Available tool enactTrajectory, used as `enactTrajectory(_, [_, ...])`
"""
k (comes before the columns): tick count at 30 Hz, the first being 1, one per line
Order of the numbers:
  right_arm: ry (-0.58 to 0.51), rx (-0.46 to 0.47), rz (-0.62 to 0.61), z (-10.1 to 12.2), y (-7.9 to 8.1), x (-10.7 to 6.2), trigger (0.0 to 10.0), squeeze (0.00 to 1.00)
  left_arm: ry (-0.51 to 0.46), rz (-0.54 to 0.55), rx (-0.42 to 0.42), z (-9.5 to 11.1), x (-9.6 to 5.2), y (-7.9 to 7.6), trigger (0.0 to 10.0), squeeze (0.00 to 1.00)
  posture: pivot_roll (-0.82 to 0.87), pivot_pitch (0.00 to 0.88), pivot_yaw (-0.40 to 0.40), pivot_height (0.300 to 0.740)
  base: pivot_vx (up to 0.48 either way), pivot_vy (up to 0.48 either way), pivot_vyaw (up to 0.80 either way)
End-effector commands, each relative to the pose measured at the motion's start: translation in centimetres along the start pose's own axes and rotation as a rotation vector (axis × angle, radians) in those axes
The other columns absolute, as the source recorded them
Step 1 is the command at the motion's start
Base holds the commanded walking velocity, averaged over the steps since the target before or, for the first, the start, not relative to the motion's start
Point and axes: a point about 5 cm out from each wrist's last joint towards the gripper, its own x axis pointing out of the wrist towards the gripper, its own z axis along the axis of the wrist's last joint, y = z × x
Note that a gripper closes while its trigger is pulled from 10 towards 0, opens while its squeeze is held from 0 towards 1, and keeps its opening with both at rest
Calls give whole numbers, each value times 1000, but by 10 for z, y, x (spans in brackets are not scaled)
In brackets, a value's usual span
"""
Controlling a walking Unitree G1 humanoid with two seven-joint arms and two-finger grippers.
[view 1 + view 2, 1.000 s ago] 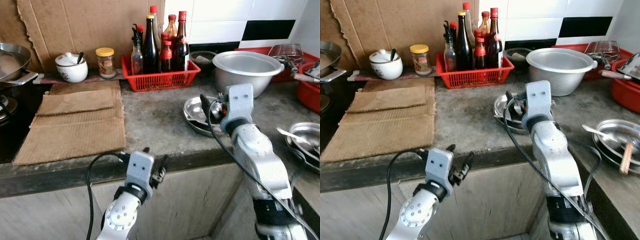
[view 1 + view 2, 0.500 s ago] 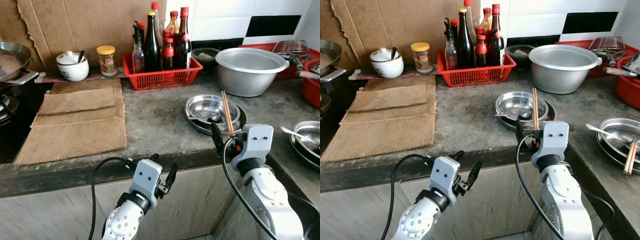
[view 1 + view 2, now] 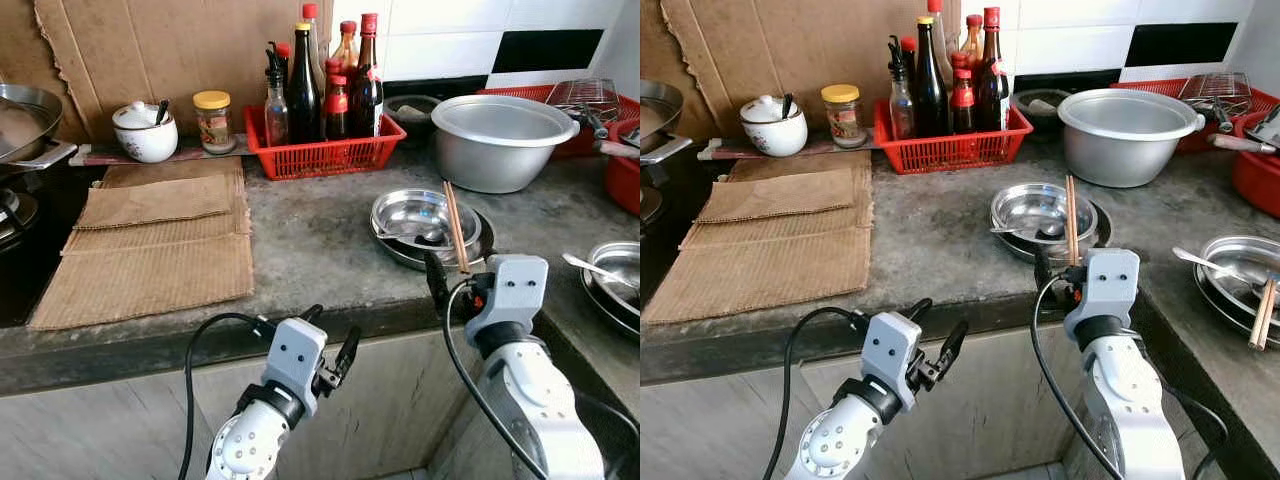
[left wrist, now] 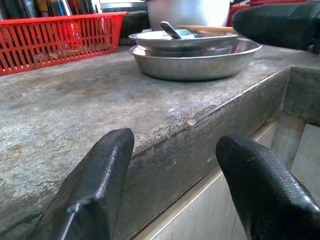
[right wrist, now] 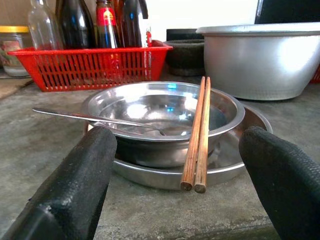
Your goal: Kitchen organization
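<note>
Lying across the steel bowl [image 5: 165,112], chopsticks [image 5: 197,135] just beyond the right gripper [image 3: 1055,275] (jaws apart, empty).

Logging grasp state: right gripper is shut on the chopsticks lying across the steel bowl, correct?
Not quite. The right gripper is open, its fingers apart, short of the chopsticks and not touching them. The chopsticks do lie across the steel bowl. The right wrist view shows it.

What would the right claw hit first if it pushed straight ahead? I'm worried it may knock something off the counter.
Probably the near ends of the chopsticks, which lie across the steel bowl and stick out toward the open right claw. The plate under the bowl sits just behind them; depth is hard to judge.
</note>
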Motion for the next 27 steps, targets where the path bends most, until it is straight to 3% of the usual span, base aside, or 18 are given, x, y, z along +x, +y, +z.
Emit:
enactTrajectory(1, [-17,-16,-6,3,1,3,10000,0,-31,-8,-5,5,0,-2,10000,0,187,20,-45,740,0,0,0])
enactTrajectory(27, [19,-45,-72,-8,2,18,10000,0,-40,-12,-5,6,1,-4,10000,0,189,18,-49,740,0,0,0])
